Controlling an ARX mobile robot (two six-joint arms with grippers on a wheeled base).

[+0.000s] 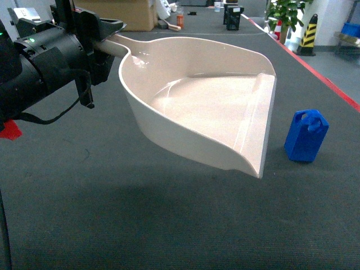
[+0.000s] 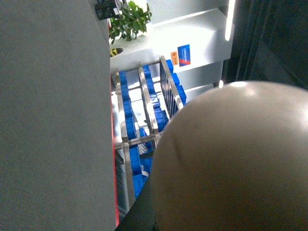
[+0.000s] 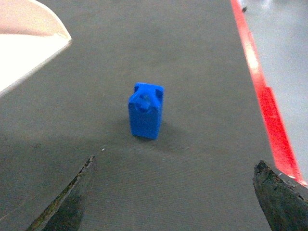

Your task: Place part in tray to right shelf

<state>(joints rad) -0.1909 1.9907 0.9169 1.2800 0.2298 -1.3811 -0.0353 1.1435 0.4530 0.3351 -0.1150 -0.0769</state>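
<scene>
Part stands upright on the dark grey mat, just right of the tray the left gripper holds aloft by its handle. Right gripper is wide open, holding nothing. Risk: a finger clips it and it topples. Shelf with blue crates sits beyond; red floor tape alongside.

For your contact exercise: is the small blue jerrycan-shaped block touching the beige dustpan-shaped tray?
Apart. The head view shows dark floor between the block and the tray's front edge.
</scene>
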